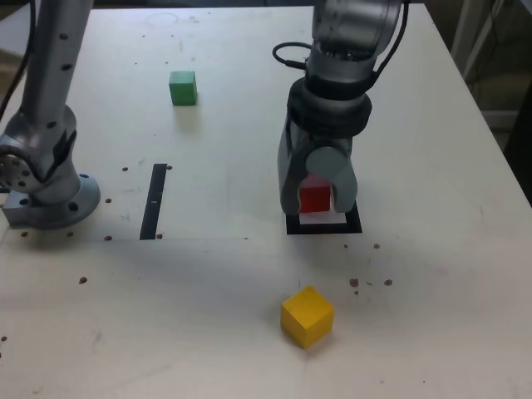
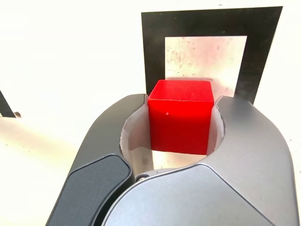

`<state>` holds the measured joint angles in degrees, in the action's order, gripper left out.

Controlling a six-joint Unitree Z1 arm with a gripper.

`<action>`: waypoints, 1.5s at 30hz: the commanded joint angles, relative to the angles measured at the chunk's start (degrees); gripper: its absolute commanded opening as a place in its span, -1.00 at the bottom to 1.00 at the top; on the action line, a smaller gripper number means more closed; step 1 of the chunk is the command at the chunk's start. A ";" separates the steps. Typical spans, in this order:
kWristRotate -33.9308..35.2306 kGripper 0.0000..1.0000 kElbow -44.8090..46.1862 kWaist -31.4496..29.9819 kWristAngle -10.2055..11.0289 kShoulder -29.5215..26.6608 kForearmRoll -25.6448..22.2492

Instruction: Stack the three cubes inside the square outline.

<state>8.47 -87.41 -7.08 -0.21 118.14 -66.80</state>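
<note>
Table: pale, speckled top (image 1: 199, 316), cut off at the exterior view's lower edge.
Arm: grey (image 1: 337, 66), base at the exterior view's left; upper links run out of frame at the top.
Gripper: grey (image 1: 316, 202), fingers pointing down, closed on a cube; its body masks part of the outline in the exterior view.
Square outline: thick black frame, pale centre (image 2: 202, 21); one side largely concealed by cube and fingers in the wrist view.
Black strip: thin, straight (image 1: 154, 202), between base and outline; only a fragment enters the wrist view.
Red cube: clasped between both fingers (image 2: 181, 125), partly covered by them in the exterior view; seen over the outline there, though whether it touches the table is hard to tell.
Yellow cube: outside the jaws (image 1: 307, 317), on the table, exterior view's lower part.
Green cube: well apart from the jaws (image 1: 183, 88), on the table, exterior view's upper left.
</note>
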 commanded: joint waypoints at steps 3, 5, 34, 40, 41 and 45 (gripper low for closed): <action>-0.53 -0.65 -0.63 -0.04 0.30 1.55 0.89; -0.60 -0.64 -0.74 -0.04 0.34 1.80 1.15; -1.72 0.90 0.40 0.30 0.29 2.20 4.09; -1.69 0.99 0.27 0.31 1.18 0.57 2.79; -1.67 0.99 0.22 0.31 1.39 0.11 2.14; -1.15 0.99 0.08 0.31 1.89 -2.06 -1.68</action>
<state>7.10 -87.12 -6.88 1.64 117.04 -67.87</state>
